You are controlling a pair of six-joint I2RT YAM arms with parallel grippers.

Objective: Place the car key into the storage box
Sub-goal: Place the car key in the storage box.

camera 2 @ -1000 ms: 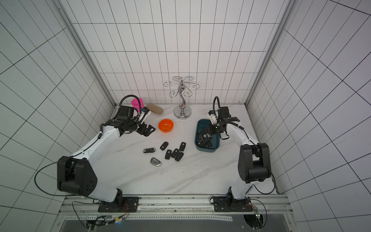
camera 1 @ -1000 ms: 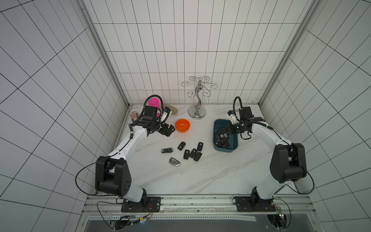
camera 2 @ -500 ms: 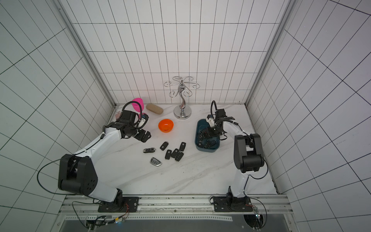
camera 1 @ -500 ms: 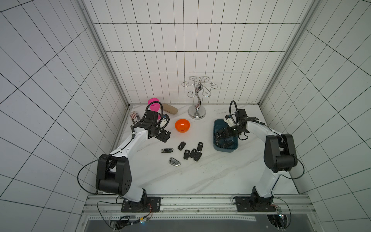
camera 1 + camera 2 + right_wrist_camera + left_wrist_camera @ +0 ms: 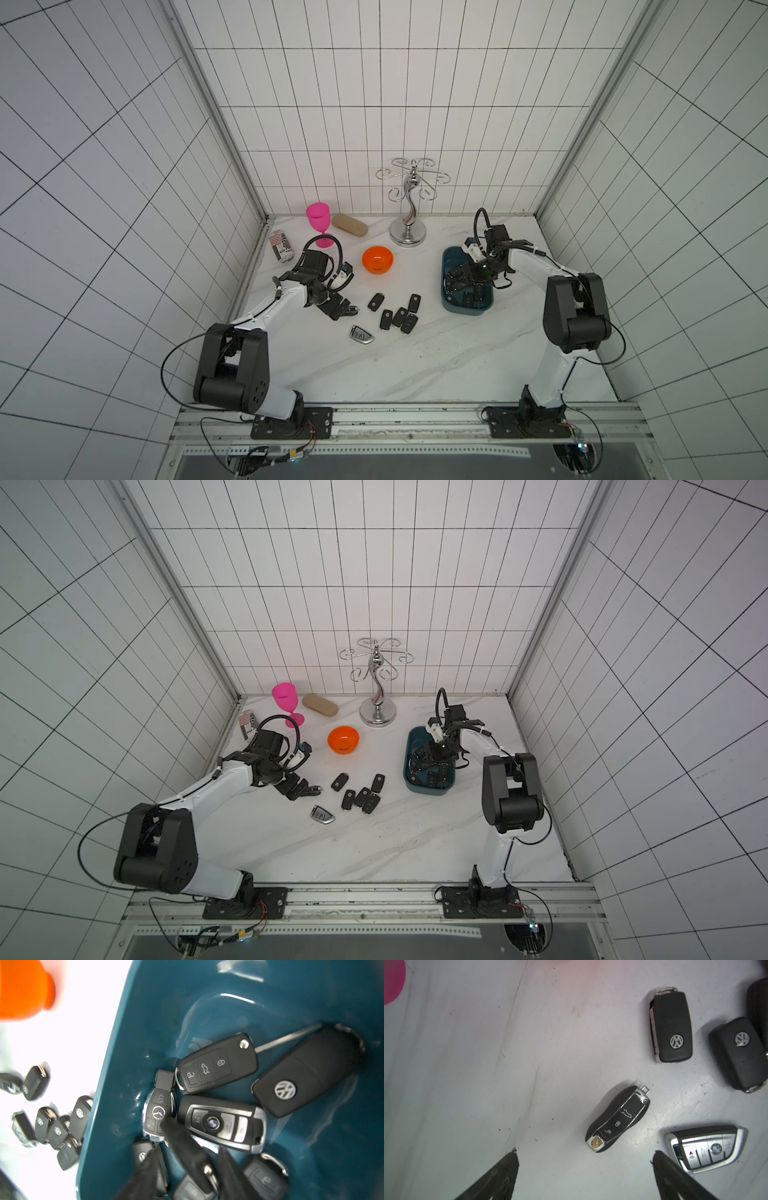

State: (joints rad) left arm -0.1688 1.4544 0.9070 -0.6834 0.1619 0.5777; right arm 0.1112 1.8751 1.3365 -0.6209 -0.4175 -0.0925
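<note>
Your right claw (image 5: 454, 283) reaches down into the teal storage box (image 5: 467, 311), which sits on the counter (image 5: 415, 365) on your right side. In the right wrist view a black car key (image 5: 191, 1153) lies tilted between its fingers (image 5: 143, 1176). It is close against one finger, while a strip of the box's inside shows between it and the other, so the claw is parted and not clamping it. The key is blurred, and you cannot tell whether it rests on the keys below. Around it in the box lie a Mercedes key (image 5: 158, 1113), a silver-trimmed BMW key (image 5: 222, 1124) and several VW keys (image 5: 301, 1078). Your left claw (image 5: 338, 311) is low over the counter with its fingers (image 5: 500, 1174) spread wide, gripping nothing. In the left wrist view a Porsche key (image 5: 616, 1120) lies just ahead of the fingertips, buttons up, with a silver BMW fob (image 5: 704, 1147) just beside it and VW flip keys (image 5: 671, 1026) farther on. In both top views a cluster of black keys (image 5: 399, 318) lies on the counter between the two claws, outside the box but near it. An orange bowl (image 5: 377, 259) stands toward the back wall, where a pink goblet (image 5: 318, 218), a tan case (image 5: 350, 225), a printed can (image 5: 281, 247) and a chrome stand (image 5: 409, 216) are lined up.
</note>
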